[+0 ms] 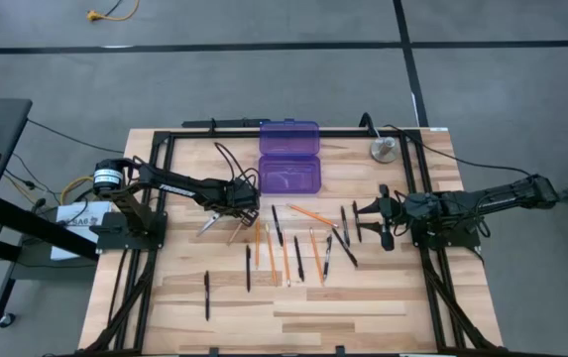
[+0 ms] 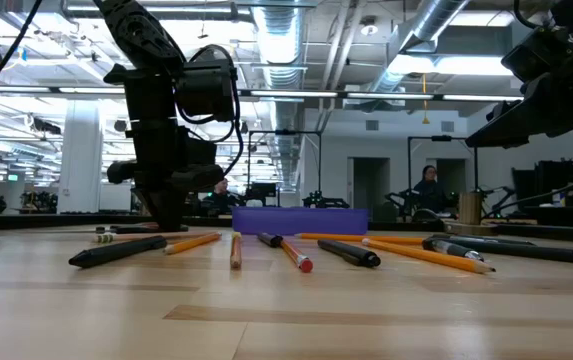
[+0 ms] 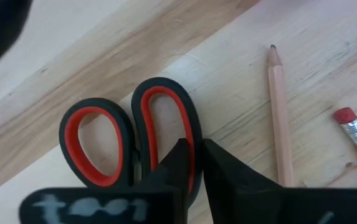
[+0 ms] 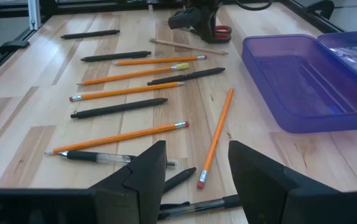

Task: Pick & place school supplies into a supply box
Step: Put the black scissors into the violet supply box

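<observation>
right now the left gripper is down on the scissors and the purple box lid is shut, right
Not quite. The left gripper is down on the scissors, but the purple box lies open, its lid folded back flat; the high view shows it.

Purple supply box open — pencils, pens, scissors on table

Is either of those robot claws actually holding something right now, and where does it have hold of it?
Yes: the left gripper pinches the small red-and-black-handled scissors by one handle loop. The right gripper stands open, empty.

Left pincer holds the scissors' handle.
</observation>
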Robot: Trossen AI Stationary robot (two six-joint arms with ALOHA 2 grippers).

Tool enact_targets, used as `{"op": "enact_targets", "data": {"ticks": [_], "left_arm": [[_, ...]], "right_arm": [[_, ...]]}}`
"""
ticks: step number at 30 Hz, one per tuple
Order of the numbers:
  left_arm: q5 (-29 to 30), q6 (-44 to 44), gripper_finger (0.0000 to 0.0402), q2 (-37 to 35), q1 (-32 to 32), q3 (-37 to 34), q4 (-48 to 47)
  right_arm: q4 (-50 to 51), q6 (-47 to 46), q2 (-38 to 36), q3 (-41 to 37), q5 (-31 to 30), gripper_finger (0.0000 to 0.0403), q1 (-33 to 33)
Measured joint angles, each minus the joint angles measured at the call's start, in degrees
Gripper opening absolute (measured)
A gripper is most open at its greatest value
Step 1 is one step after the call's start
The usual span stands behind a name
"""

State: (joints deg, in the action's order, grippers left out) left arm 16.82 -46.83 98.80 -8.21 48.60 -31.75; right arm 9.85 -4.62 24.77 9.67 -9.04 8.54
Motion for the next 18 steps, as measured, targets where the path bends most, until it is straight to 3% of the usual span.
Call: {"op": "enact_targets", "data": {"ticks": [18], "left_arm": [[6.1,2.2,0.0014,0.7,2.0,9.5,-14.0]], "right_arm": [[0.0,-0.5,0.0,0.0,0.0,0.0169,0.0]]}}
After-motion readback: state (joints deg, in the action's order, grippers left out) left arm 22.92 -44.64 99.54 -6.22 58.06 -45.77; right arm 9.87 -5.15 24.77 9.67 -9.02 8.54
